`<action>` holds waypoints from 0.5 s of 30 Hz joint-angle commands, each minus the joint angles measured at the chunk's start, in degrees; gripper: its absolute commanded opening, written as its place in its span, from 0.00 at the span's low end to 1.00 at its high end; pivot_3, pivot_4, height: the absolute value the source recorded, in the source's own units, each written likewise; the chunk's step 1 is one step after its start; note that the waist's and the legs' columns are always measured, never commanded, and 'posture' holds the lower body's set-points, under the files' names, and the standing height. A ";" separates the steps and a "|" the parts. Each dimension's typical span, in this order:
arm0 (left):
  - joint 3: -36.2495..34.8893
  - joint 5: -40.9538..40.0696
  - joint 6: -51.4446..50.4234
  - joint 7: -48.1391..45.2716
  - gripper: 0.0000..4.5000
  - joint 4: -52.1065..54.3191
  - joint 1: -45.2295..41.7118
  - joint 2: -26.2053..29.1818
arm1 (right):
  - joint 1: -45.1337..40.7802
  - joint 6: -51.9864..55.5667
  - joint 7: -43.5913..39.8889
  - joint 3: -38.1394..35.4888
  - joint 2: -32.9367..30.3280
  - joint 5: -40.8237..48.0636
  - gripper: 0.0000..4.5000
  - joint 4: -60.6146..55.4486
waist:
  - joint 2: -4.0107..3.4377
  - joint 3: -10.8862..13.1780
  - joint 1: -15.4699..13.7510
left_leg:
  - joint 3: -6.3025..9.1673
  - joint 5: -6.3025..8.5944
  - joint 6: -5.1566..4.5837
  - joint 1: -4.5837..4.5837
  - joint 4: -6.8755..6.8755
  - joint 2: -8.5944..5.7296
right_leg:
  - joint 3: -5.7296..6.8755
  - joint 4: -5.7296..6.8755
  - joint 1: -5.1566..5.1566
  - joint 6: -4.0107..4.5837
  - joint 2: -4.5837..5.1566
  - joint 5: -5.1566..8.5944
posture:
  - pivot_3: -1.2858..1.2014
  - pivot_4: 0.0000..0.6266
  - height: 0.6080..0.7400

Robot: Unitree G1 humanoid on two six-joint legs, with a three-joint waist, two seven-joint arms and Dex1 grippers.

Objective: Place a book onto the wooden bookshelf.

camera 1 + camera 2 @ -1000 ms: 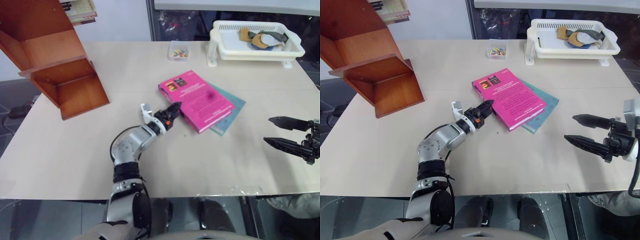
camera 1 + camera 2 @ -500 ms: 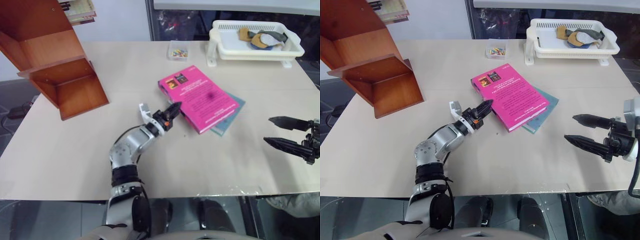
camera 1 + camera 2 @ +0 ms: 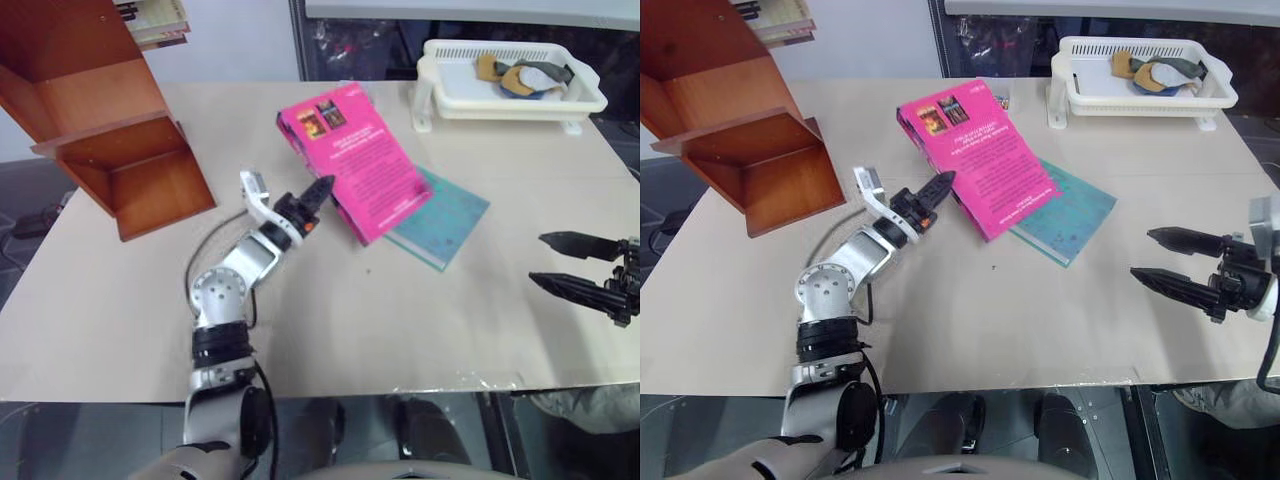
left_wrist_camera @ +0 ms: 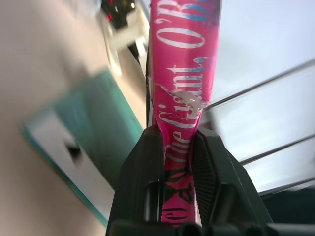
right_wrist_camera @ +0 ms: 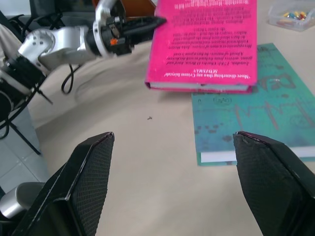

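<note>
Gripping the spine edge of the book [image 3: 349, 160], the left gripper [image 3: 318, 190] has its two black fingers [image 4: 147, 182] closed on the magenta cover, one on each side of the spine, as the left wrist view shows with the pale lettering running between them. The book is lifted at this edge and tilted, so its near long side is above the table [image 3: 120, 300] while its far right part lies over the teal-green book [image 3: 445, 222]. The gripper is at the left long edge of the pink book, about in the middle of it, and the book spreads away from the fingertips toward the right and toward the far side of the table. White page edges show along the lower end of the book in the right wrist view.

The teal-green book lies flat on the table, partly under the pink one, with its right corner free.

The wooden bookshelf [image 3: 110, 150] stands at the far left of the table, well apart from the book and from the left gripper, and its open compartments face toward the middle of the table.

The right gripper [image 3: 565, 262] is at the right edge of the table, with its two fingers spread wide and nothing between them, well apart from both books.

A white plastic basket [image 3: 510, 95] stands at the far right of the table with some small items in it.
</note>
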State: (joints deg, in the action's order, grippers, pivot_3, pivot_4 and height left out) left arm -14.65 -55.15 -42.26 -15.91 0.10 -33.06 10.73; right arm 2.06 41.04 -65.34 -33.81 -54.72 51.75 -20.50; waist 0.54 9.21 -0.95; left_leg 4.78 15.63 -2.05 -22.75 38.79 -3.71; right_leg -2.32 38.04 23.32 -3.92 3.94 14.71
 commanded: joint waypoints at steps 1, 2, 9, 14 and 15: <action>8.63 9.71 5.97 -7.44 0.09 8.25 -0.78 4.46 | -1.92 -1.33 -1.51 -0.32 -1.85 -0.21 0.87 1.20 | -0.02 -0.01 -0.03 | -0.01 0.00 0.00 0.00 0.00 0.00 | -0.01 -0.01 0.00 0.00 0.01 0.00 | 0.52 0.24 1.00; 12.14 14.40 8.29 -9.57 0.09 9.64 -0.18 7.13 | -2.62 -1.55 -2.15 -0.40 -2.19 -0.15 0.87 2.00 | -0.02 -0.01 -0.04 | -0.01 0.00 0.00 0.00 -0.02 -0.01 | -0.01 -0.05 -0.01 0.00 0.01 0.00 | 0.52 0.24 1.00; 23.85 39.79 23.77 -13.16 0.09 11.70 0.22 19.78 | -7.93 -3.12 -4.81 1.49 -2.95 -0.37 0.87 7.37 | -0.03 -0.02 0.18 | -0.06 0.00 -0.01 0.08 -0.17 0.02 | -0.08 -0.09 0.00 0.01 0.04 0.00 | 0.52 0.24 1.00; 24.52 52.52 30.64 -10.77 0.09 9.59 -3.62 24.65 | -13.23 -4.60 -7.56 4.94 -2.96 -1.78 0.87 13.35 | -0.01 0.00 0.15 | -0.07 0.01 -0.02 0.10 -0.20 0.05 | -0.06 -0.07 0.00 0.01 0.01 0.00 | 0.52 0.24 1.00; 24.34 54.29 31.71 -10.64 0.09 9.31 -4.18 25.41 | -14.35 -5.10 -8.30 5.56 -2.87 -2.12 0.87 14.76 | 0.00 0.01 0.15 | -0.04 0.01 -0.03 0.08 -0.20 0.05 | -0.03 -0.08 0.01 0.00 0.01 0.00 | 0.52 0.24 1.00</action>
State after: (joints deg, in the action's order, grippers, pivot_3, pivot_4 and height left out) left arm 11.13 -4.77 -13.73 -27.67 8.76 -35.36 35.03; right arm -10.32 37.67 -71.78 -28.59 -56.75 50.10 -7.54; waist 0.54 9.22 -0.81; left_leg 4.74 15.64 -2.08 -22.68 38.59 -3.67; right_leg -2.35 37.96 23.33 -3.92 3.96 14.71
